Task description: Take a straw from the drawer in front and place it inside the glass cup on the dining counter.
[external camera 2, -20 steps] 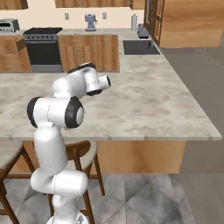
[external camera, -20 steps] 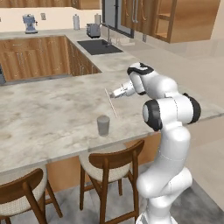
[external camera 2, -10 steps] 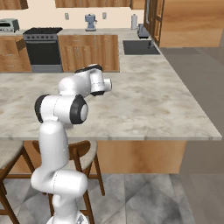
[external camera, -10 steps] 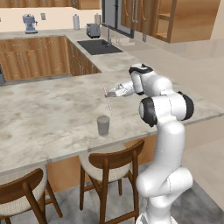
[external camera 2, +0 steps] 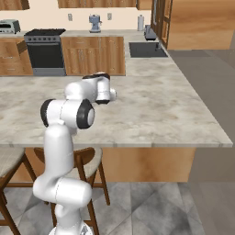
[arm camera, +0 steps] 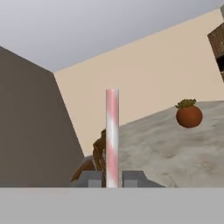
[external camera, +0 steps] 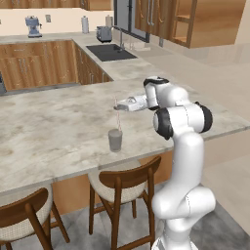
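My gripper (external camera: 118, 106) is shut on the straw (external camera: 117, 118), a thin pink-and-white stick held nearly upright. The straw's lower end hangs right over the rim of the glass cup (external camera: 115, 140), a small grey tumbler near the front edge of the dining counter (external camera: 49, 127). In the hand view the straw (arm camera: 112, 135) rises between the two fingertips (arm camera: 89, 178), with my gripper (arm camera: 112, 178) closed around it. In the right base view my own arm covers the cup. The drawer is out of view.
Two wooden stools (external camera: 124, 180) stand below the counter's front edge. A reddish-orange fruit (arm camera: 189, 114) lies on the counter top. A dark sink (external camera: 110, 52) and wooden cabinets stand behind, and a stove (external camera 2: 46, 53) is at the back wall.
The gripper has swung left over the counter, and the straw has turned from slanting to nearly upright, ending above the glass cup.
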